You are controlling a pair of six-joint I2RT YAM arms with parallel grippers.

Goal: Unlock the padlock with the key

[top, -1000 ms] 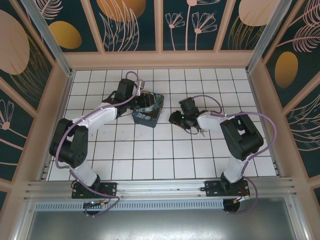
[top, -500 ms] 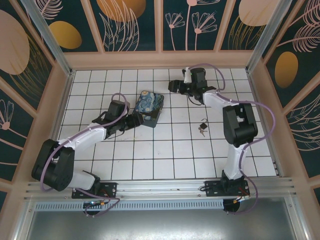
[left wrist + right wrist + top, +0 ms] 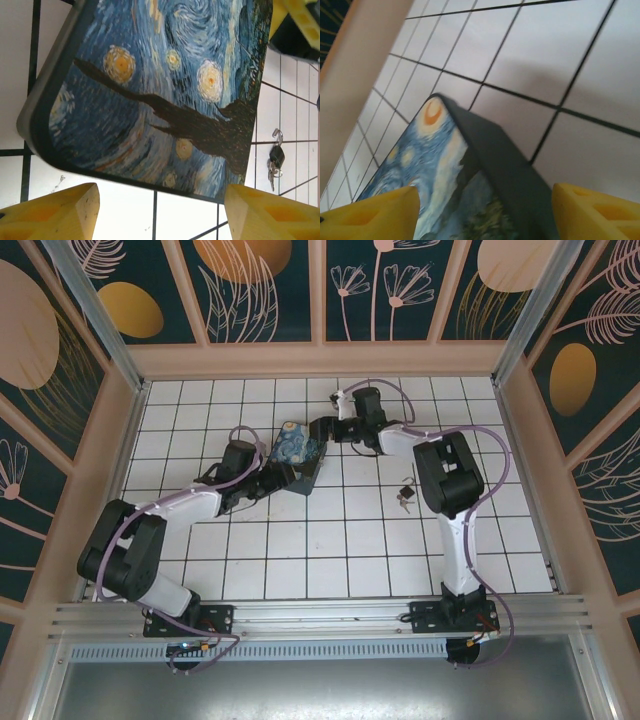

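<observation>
The padlock [image 3: 406, 493] lies on the white tiled floor right of centre, small and black, with the key [image 3: 271, 173] hanging from it by its ring. In the left wrist view the padlock [image 3: 276, 156] shows past the tin's right edge. My left gripper [image 3: 283, 476] is open at the near corner of the blue swirly tin [image 3: 300, 450]; its yellow fingers [image 3: 55, 212] stand wide, just short of the tin's edge. My right gripper [image 3: 320, 430] is open at the tin's far right corner, which sits between its fingers [image 3: 597, 212] without touching them. Neither gripper is near the padlock.
The closed tin [image 3: 150, 85] lies tilted across the tiles between both grippers. Pink walls [image 3: 520, 440] enclose the floor on three sides. The right arm [image 3: 445, 475] reaches past the padlock's right side.
The right gripper left the padlock and key on the floor, swung to the back, then came to the tin's far corner. The left gripper withdrew to the tin's near side. Both jaws widened.
</observation>
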